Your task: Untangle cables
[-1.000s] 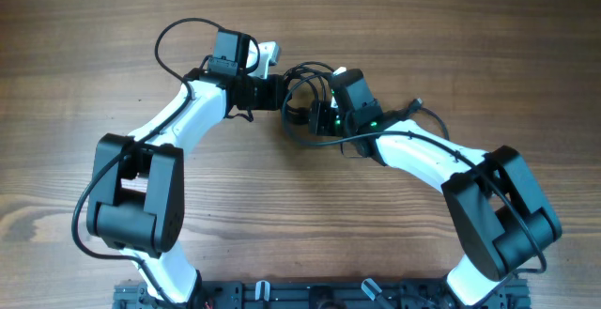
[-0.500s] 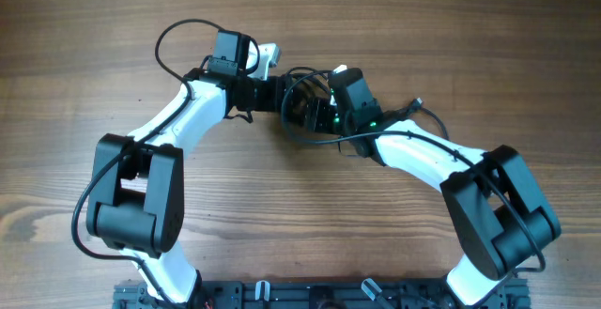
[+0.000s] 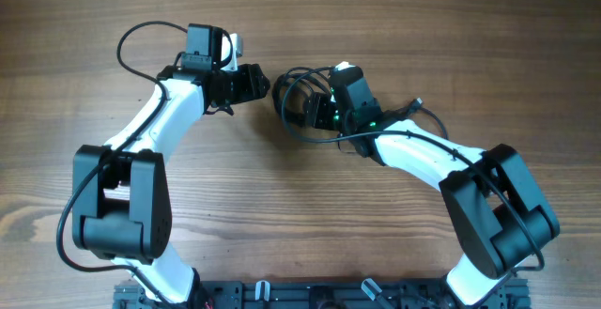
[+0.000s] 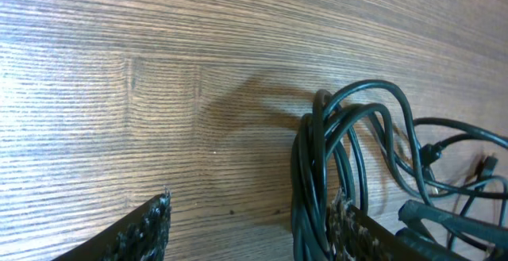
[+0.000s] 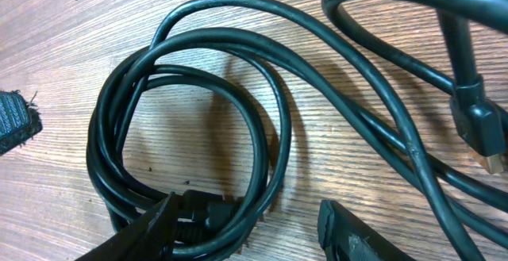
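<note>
The cables are thin black cords lying in a tangled coil on the wooden table, between the two arms. My left gripper stands open just left of the coil. In the left wrist view the coil's strands run upright close against the right finger, with bare wood across the rest of the gap. My right gripper is open and low over the coil. In its wrist view the loops pass between the fingers, and a plug lies by the left finger.
Another plug connector lies at the right of the right wrist view. A tip of the left gripper's finger pad shows at that view's left edge. Thicker arm wires loop off the left wrist.
My left gripper has opened, let go of the cables and drawn back to the left, away from the coil. The right arm has stayed in place over the coil.
</note>
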Available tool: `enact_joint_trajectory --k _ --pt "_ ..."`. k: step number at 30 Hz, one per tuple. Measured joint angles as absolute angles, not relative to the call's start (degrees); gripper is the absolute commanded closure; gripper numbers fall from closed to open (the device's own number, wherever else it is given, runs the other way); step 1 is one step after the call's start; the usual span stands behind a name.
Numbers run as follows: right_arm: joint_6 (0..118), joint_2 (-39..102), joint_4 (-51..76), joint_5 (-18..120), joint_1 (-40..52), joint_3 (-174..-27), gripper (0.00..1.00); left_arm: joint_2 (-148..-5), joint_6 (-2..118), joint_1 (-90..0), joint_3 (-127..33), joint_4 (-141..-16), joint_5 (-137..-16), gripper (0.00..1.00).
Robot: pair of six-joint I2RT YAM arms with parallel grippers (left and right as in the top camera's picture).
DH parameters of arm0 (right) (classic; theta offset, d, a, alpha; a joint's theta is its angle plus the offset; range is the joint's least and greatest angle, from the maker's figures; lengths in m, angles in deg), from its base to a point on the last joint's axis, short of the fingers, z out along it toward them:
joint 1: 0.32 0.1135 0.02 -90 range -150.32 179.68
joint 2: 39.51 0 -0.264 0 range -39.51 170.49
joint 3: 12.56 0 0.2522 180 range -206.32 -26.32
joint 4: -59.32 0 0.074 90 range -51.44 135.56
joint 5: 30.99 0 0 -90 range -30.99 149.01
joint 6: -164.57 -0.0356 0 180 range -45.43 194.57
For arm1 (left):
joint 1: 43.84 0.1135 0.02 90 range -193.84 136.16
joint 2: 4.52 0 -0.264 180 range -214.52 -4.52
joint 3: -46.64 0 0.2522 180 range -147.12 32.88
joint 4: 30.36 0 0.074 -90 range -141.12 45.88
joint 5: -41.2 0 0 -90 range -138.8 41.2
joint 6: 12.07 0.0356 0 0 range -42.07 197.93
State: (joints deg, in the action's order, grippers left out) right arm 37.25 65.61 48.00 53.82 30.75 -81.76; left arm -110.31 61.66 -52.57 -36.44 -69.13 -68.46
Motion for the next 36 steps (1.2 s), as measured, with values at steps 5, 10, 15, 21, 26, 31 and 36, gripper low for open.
enact_joint_trajectory --k 5,10,15,21,26,31,36 --pt "37.27 65.64 48.22 54.19 30.75 -81.76 0.4 -111.06 60.41 -52.62 -36.44 -68.65 -68.0 0.39" --pt "37.23 65.64 48.22 54.19 30.75 -81.76 0.35 -112.0 59.03 -52.68 -36.44 -68.5 -67.89 0.42" --pt "37.1 65.64 48.22 54.3 30.75 -81.76 0.35 -112.0 58.2 -52.68 -36.44 -68.48 -69.56 0.43" --pt "37.07 65.64 48.3 54.49 30.75 -81.76 0.28 -112.0 57.88 -52.68 -36.44 -68.48 -74.04 0.44" --pt "37.12 65.68 51.01 50.04 30.75 -81.76 0.24 -112.0 57.81 -53.12 -36.44 -68.48 -75.96 0.43" --pt "37.34 65.68 51.21 47.35 30.75 -81.76 0.25 -112.0 57.72 -54.93 -36.44 -68.46 -76.42 0.53" --pt "37.34 65.68 51.21 46.78 30.75 -81.76 0.26 -112.0 57.46 -56.24 -36.44 -67.73 -76.79 0.55"
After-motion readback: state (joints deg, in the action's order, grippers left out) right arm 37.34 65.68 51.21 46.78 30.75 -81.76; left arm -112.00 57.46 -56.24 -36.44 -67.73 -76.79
